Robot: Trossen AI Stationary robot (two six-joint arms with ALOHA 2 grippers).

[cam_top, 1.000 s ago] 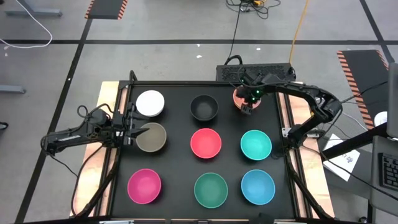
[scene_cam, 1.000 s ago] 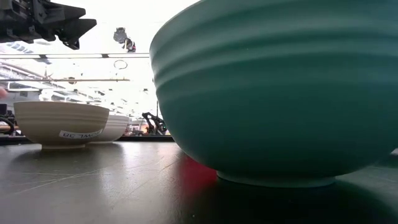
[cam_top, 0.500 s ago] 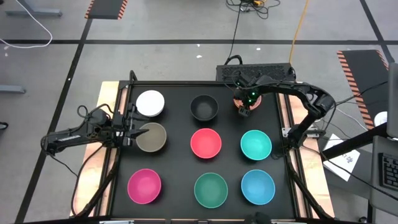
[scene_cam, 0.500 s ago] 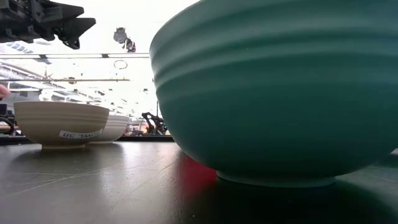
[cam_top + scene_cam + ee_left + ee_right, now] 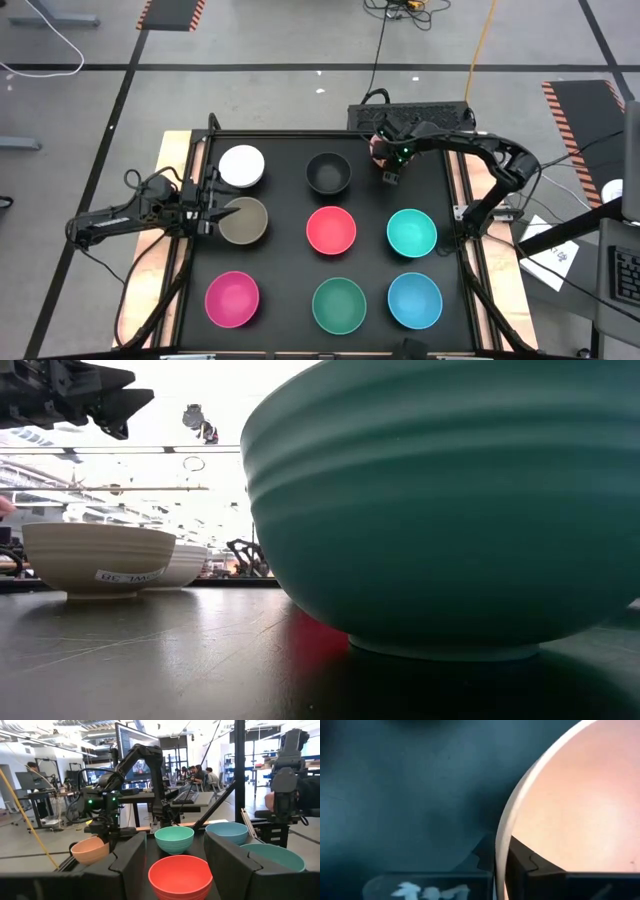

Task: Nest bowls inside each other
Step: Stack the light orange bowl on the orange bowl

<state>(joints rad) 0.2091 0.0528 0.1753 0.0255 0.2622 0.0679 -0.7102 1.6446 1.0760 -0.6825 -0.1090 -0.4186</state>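
Nine bowls stand in three rows on the black mat: white, black, peach, olive-tan, red, teal, magenta, green, blue. My right gripper points steeply down at the far right and is shut on the peach bowl, which it mostly hides from above. My left gripper hovers open and level at the olive-tan bowl's left rim, touching nothing. My right gripper pinches the peach bowl's rim between its two fingers, one finger inside the bowl and the other outside the wall. The fingers come from above, pointing steeply down. I cannot tell whether the bowl's base is still on the mat.
The mat lies in a wooden frame with black rails along its sides. A black box with cables sits just beyond the far edge. In the low view the green bowl fills most of the picture.
My right gripper has sunk over the peach bowl, edged a little toward the table's left, and shut on the bowl's rim. From above, the gripper now covers more of the bowl than before.
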